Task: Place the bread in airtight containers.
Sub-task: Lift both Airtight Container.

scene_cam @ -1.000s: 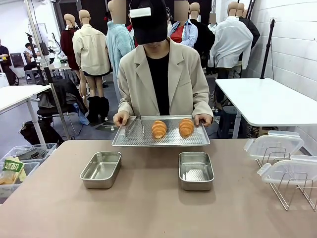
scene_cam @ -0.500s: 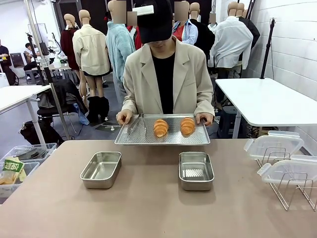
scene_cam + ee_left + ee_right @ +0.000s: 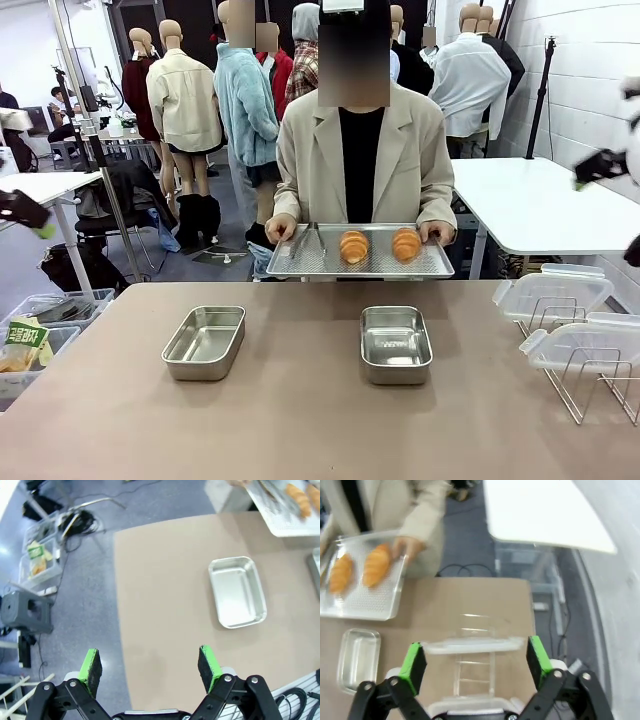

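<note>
A person stands at twelve o'clock across a plain brown table (image 3: pixel 300 430), the person's hands (image 3: pixel 437 232) gripping the two ends of a large flat perforated metal tray (image 3: pixel 300 266) held just beyond the table's far edge. On the tray lie two golden-brown, ridged, croissant-like rolls (image 3: pixel 353 246) side by side, with a pair of metal tongs (image 3: pixel 308 240) at their nine o'clock. Two small shiny rectangular stainless-steel tins with rounded corners sit well apart on the table and look empty: the left tin (image 3: pixel 205 342) at about ten o'clock from the table's middle, the right tin (image 3: pixel 396 344) at about two o'clock. Clear plastic snap lids (image 3: pixel 555 293) rest on a wire rack (image 3: pixel 580 390) at the three o'clock edge. The left gripper (image 3: pixel 150 666), a black two-finger pincer with green pads, hangs high over the nine o'clock side, spread wide and holding nothing; the right gripper (image 3: pixel 475 661), its twin, hangs just as wide and empty above the lids. No bread has reached a tin, so the task appears to be at its very start, with the tray being offered. The next move likely calls for one arm to reach toward twelve o'clock, straddle a roll across its narrow width, close gently so the soft pastry is not crushed, and carry it to the nearer tin, allowing that a hand-held tray may shift.
</note>
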`<state>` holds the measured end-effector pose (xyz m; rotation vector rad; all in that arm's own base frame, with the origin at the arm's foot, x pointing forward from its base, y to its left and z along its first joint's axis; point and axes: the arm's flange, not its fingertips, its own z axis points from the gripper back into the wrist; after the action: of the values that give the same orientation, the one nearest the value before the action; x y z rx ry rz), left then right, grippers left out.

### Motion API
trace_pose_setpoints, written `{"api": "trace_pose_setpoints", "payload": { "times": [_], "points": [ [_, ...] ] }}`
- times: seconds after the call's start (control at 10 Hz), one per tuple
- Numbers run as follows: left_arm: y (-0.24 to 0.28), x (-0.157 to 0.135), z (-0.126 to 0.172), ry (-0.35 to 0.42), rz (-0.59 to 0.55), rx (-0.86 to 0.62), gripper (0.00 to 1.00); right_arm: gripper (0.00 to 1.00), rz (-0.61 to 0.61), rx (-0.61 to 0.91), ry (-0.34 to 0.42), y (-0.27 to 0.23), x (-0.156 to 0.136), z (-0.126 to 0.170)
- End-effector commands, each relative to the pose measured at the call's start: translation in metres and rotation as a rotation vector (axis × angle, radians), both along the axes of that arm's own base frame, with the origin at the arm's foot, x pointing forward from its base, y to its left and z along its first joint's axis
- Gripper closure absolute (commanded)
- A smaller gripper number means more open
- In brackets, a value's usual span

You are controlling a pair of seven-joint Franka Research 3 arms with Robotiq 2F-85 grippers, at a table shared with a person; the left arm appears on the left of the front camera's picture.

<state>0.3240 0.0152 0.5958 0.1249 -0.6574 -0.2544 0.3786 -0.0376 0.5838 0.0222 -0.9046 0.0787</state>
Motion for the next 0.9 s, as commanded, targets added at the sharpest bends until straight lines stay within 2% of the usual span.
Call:
{"api": "trace_pose_setpoints", "payload": {
  "times": [0.0, 0.2, 0.4, 0.5, 0.6, 0.8],
  "points": [
    [-0.029, 0.014, -0.007, 0.047, -0.039, -0.052, 0.00, 0.00, 0.220, 0.013, 0.060, 0.048, 0.006, 0.012],
    [-0.058, 0.014, -0.027, 0.098, -0.048, -0.049, 0.00, 0.00, 0.319, -0.050, 0.227, 0.111, 0.019, -0.012],
    [-0.075, 0.004, -0.048, 0.140, -0.036, -0.157, 0.00, 0.00, 0.341, -0.043, 0.354, 0.143, 0.023, -0.045],
    [-0.076, 0.002, -0.054, 0.152, 0.010, -0.199, 0.00, 0.00, 0.271, 0.004, 0.346, 0.145, 0.022, -0.050],
    [-0.070, 0.012, -0.042, 0.120, -0.066, -0.080, 0.00, 0.00, 0.338, -0.039, 0.301, 0.148, 0.011, -0.045],
    [-0.070, 0.012, -0.042, 0.120, -0.066, -0.080, 0.00, 0.00, 0.338, -0.039, 0.301, 0.148, 0.011, -0.045]
  ]
}}
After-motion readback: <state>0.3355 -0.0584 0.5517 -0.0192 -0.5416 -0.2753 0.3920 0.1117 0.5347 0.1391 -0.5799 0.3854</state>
